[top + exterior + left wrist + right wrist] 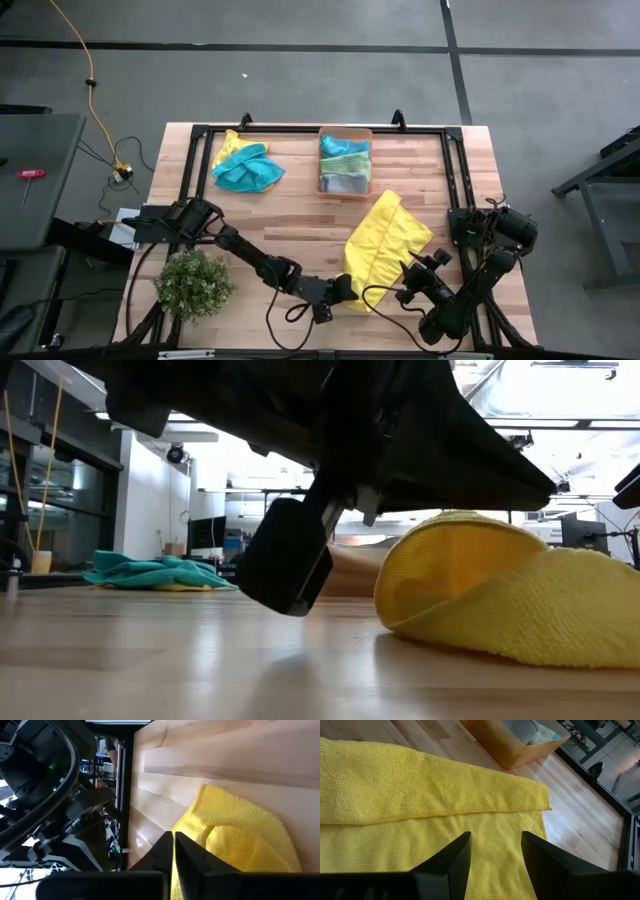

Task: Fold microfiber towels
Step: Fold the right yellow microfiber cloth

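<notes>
**Left Claw Is Shut Above the Yellow Towel**

In the low view, a big dark arm is blocking most of the picture, so only part of the yellow towel (500, 595) is showing. The towels in the orange bin (345, 160) are packed close but easy to tell apart.

The left arm is reaching low across the table (290, 225) from the left side, near the green plant (193, 284). The left gripper (345, 288) is hanging shut above the near left corner of the yellow towel, and its fingers (200, 865) are pressing together with no cloth between them.

The yellow towel is lying folded at the front of the table, right of the middle. Its long side is running slanted, from the near left up to the far right.

The right gripper (495, 855) is hanging just above the towel's right part with its fingers spread apart, gripping nothing.

A teal towel (246, 170) is sitting crumpled at the far left.
</notes>
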